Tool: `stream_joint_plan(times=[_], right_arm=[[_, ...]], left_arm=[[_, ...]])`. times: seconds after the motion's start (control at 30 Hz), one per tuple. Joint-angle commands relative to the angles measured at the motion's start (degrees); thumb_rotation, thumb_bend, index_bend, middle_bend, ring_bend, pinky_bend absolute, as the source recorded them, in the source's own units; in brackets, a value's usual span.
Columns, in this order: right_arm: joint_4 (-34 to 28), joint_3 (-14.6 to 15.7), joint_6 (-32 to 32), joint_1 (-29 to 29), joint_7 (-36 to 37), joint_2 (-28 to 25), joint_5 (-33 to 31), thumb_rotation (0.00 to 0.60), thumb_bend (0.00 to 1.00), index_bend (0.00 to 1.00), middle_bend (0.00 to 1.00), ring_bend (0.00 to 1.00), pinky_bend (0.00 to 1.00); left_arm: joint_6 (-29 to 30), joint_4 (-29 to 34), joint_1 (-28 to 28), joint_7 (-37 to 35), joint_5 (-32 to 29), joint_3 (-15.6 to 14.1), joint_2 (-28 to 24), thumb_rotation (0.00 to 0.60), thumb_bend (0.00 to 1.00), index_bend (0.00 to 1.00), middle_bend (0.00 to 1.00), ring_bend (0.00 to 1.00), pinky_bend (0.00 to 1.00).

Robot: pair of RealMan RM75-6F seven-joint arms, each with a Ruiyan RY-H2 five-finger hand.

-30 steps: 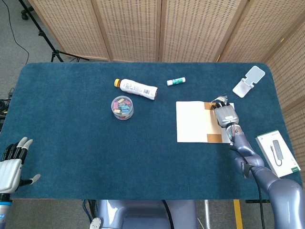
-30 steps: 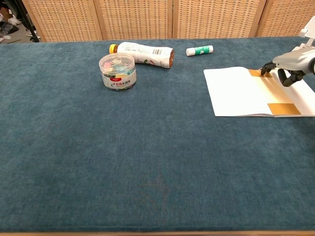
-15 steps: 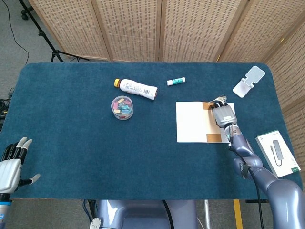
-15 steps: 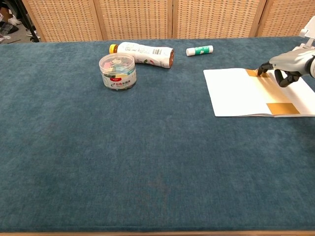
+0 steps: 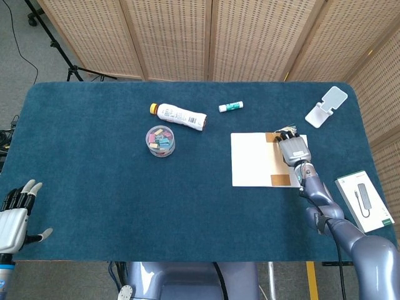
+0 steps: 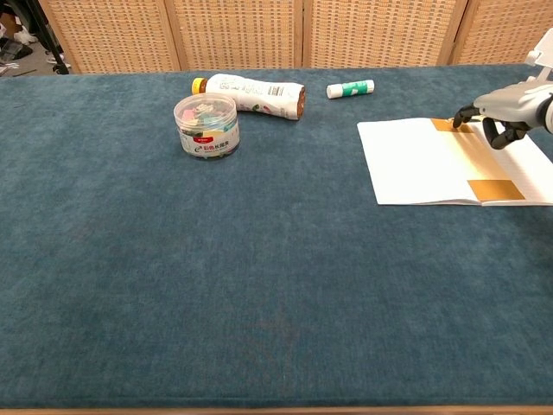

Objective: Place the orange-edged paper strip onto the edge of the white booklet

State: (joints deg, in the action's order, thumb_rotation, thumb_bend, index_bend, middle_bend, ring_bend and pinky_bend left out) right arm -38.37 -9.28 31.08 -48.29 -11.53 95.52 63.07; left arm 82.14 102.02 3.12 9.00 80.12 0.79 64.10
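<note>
The white booklet lies flat at the right of the table. Along its middle fold lies the paper strip, with one orange end far and one near. My right hand rests on the strip's far end, its fingers curled, and its fingertips pinch the far orange end. The near orange end rests flat on the booklet. At the table's near left corner my left hand is open and holds nothing; the chest view does not show it.
A white bottle lies on its side at the back centre, beside a clear jar of coloured clips. A glue stick lies behind the booklet. A white phone stand and a boxed adapter sit at the right.
My right hand has shifted a little toward the far end of the strip. The strip and the left hand have not visibly moved.
</note>
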Motion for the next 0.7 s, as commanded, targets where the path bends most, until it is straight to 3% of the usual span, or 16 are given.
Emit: stream_joint_plan(times=[0.03, 0.4, 0.7], right_arm=[[-0.86, -0.16, 0.4, 0.27, -0.43, -0.48, -0.12, 0.6, 1.0, 0.15, 0.15, 0.1, 0.17], [-4.81, -1.4, 2.16, 0.67, -1.63, -2.7, -1.14, 0.6, 1.0, 0.15, 0.15, 0.1, 0.17], [-14.99, -1.6, 5.42, 3.67, 0.04, -8.86, -1.16, 0.6, 1.0, 0.15, 0.15, 0.1, 0.17]], left_arm=[[-0.07, 0.04, 0.03, 0.09, 0.02, -0.04, -0.01, 0.6, 0.0, 0.0, 0.0, 0.0, 0.0], [-0.09, 0.1, 0.02, -0.11, 0.08, -0.1, -0.11, 0.6, 0.0, 0.0, 0.0, 0.0, 0.0], [-0.02, 0.13, -0.06, -0.9, 0.52, -0.27, -0.49, 0.6, 0.0, 0.0, 0.0, 0.0, 0.0]])
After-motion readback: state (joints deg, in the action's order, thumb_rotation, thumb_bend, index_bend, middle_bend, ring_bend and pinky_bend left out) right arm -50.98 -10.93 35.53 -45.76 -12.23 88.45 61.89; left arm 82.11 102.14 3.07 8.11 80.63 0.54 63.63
